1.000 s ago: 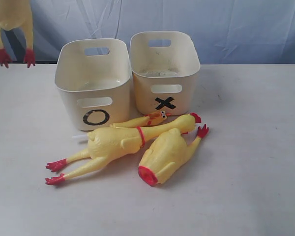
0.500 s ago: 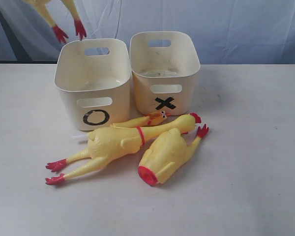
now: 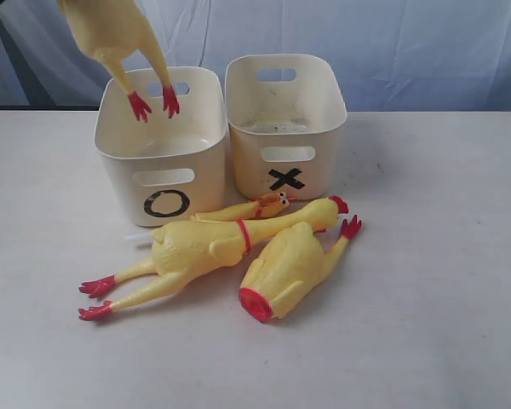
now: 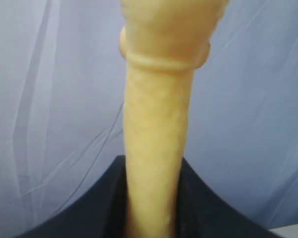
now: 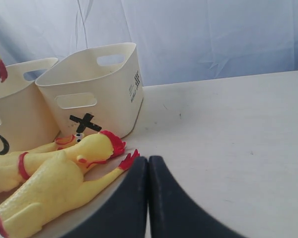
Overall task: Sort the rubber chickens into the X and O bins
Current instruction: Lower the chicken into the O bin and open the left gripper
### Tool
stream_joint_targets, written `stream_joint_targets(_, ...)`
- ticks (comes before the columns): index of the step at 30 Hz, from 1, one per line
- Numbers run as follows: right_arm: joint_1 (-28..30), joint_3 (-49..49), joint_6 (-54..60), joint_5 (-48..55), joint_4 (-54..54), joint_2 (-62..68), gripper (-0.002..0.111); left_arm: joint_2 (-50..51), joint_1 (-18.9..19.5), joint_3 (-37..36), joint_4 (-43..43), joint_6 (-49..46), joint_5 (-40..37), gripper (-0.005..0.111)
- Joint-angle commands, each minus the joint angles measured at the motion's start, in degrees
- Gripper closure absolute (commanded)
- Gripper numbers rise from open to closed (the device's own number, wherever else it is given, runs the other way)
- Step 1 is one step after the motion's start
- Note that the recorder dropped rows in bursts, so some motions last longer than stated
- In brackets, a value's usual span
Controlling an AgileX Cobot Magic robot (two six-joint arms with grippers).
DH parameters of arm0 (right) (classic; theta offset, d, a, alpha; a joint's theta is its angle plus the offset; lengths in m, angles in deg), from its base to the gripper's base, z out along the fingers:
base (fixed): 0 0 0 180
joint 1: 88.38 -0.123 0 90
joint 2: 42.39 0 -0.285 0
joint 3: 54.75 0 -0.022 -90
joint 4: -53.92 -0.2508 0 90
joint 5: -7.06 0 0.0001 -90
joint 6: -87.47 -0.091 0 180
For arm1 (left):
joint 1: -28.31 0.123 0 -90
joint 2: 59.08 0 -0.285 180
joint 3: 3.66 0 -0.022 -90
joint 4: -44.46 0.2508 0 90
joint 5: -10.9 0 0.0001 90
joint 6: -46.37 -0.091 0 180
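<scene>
Left tool (image 4: 152, 220) pinches long chicken (image 3: 107, 27) dangling over O bin (image 3: 208, 175); right tool (image 5: 148, 196) pressed together

Looks like a lab test bench here: a plain white table (image 3: 443, 341) fills the lower frame, a creased pale-blue cloth backdrop (image 3: 426, 51) hangs across the top.

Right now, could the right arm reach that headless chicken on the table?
Probably yes: the headless chicken lies uncovered close by the shut, empty right gripper, nothing between them.
</scene>
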Motion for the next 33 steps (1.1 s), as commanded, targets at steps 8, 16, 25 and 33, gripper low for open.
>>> stream_joint_targets(8,-0.1,0.1,0.1,-0.4,-0.6,-0.3,0.109,5.5,-4.4,0.1,2.1,2.0,-2.4,0.107)
stream_joint_targets(16,-0.1,0.1,0.1,-0.4,-0.6,-0.3,0.109,8.7,-5.5,0.1,2.2,3.5,-4.0,0.107)
stream_joint_targets(25,-0.1,0.1,0.1,-0.5,-0.6,-0.3,0.109,12.0,-5.5,0.1,1.8,3.5,-3.3,0.107)
stream_joint_targets(33,-0.1,0.1,0.1,-0.5,-0.6,-0.3,0.109,16.0,-6.4,0.1,-2.9,3.3,-0.8,0.107)
